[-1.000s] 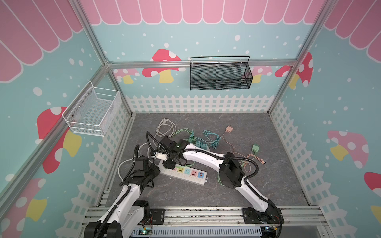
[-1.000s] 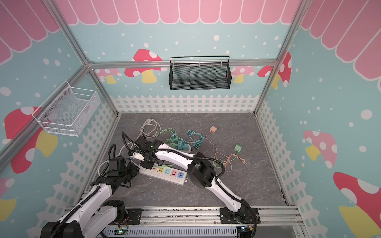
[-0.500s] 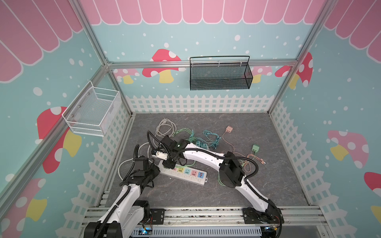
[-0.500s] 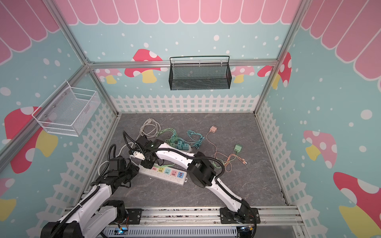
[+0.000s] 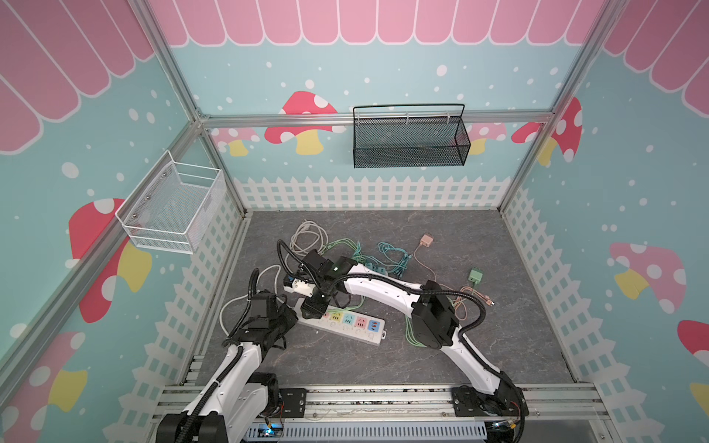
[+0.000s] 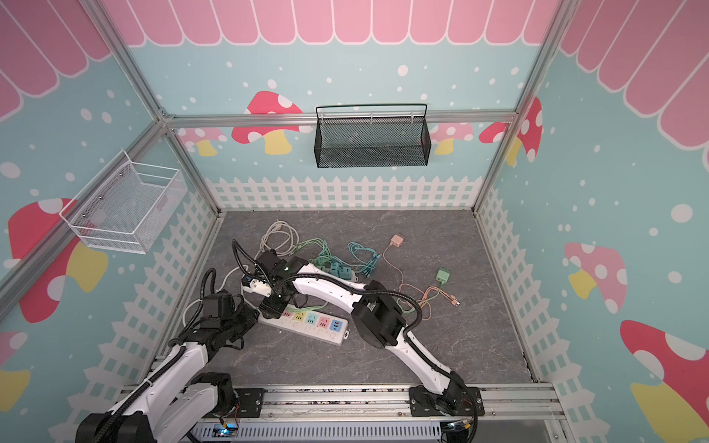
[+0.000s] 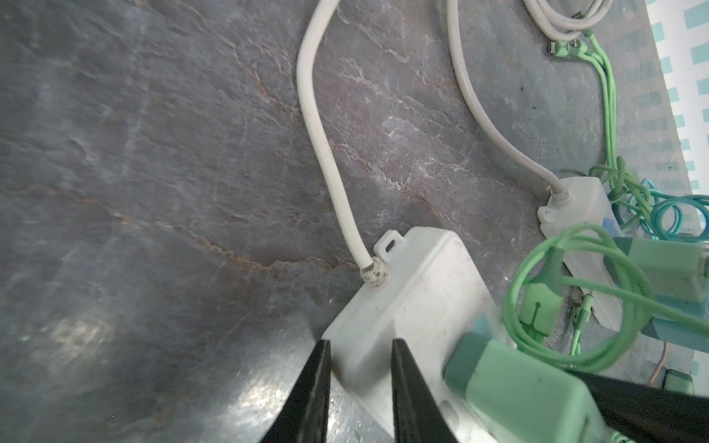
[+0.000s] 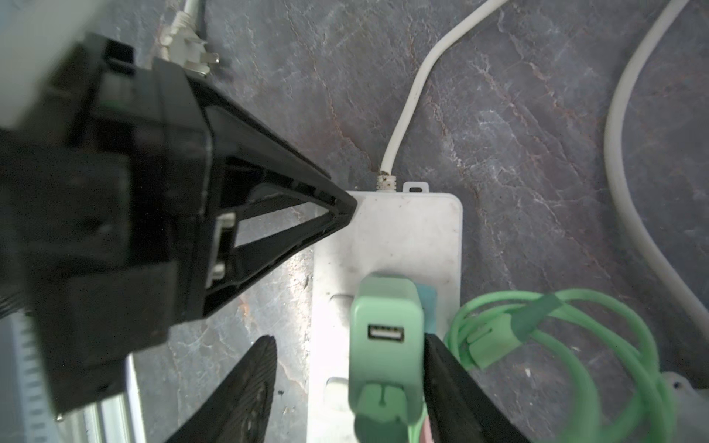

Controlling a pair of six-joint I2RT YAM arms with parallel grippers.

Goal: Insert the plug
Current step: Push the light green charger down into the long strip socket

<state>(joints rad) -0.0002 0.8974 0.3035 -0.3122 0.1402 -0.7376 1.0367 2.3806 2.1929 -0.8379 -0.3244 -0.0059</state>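
Plug (image 8: 385, 345) stands seated in the strip (image 8: 406, 230) near the floor's left edge. Right gripper (image 8: 347, 368) gapes around it, released; left gripper (image 7: 358, 383) pinches the strip's corner. Next: withdraw straight up.

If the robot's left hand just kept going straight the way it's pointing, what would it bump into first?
Probably the white power strip: the left hand straddles its corner edge already. Past that stands the green charger, though depth is hard to judge.

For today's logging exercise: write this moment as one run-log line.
left gripper: pinching power strip corner | right gripper: open around green USB charger | charger: seated in strip
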